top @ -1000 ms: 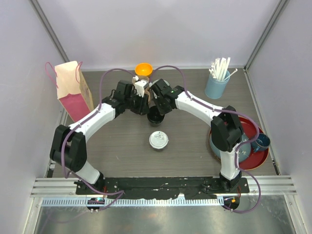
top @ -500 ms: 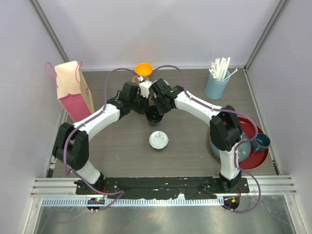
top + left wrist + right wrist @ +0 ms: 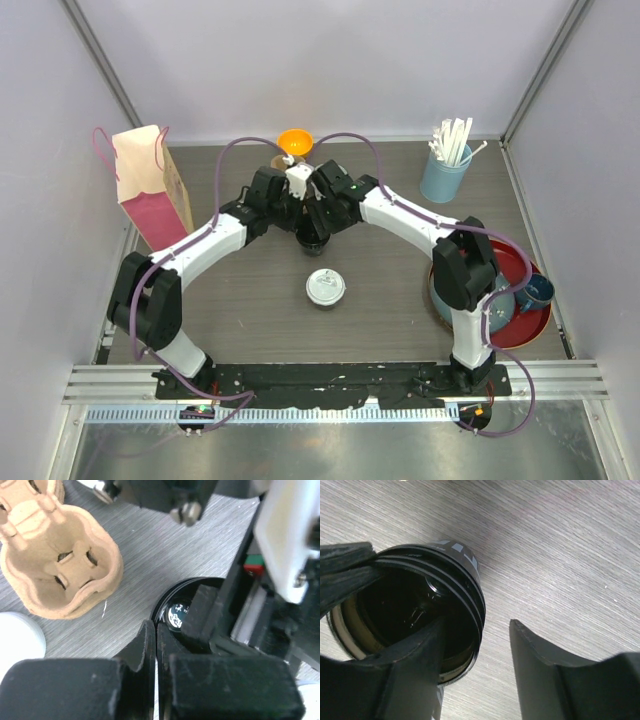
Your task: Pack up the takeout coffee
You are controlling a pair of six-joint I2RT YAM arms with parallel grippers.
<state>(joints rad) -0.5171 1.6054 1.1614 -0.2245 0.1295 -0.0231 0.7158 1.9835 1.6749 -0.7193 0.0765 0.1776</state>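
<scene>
In the top view, a pink and tan paper bag [image 3: 150, 185] stands at the upper left of the frame. Near the top middle sits an orange round bowl [image 3: 294, 142], partly hidden by the arms. Just below it, the 2 arms meet over a small black paper cup [image 3: 313, 238] with no lid. From above only a bit of this cup shows, and the fingertips are hidden. Lower, in the middle of the frame, a black paper cup with a round white plastic lid [image 3: 325, 288] stands alone, apart from both arms.

In the left wrist view, a tan cardboard cup holder [image 3: 60, 570] fills the upper left and is cut off at the top. A white round shape at the lower left edge is cut off too much to name. The left gripper [image 3: 156, 630] has its jaws pressed together, pinching the open cup's rim. The cup looks dark and shiny inside.

In the right wrist view, the right gripper [image 3: 476, 625] has its jaws spread. 1 finger is over the cup's mouth. The other is outside, apart from the wall.

At the upper right of the top view stands a light-blue tumbler [image 3: 443, 178] of white straws [image 3: 455, 140]. Lower right lies a round red tray [image 3: 530, 325] with a dark blue mug [image 3: 537, 290]. The right arm hides the tray's left part.
</scene>
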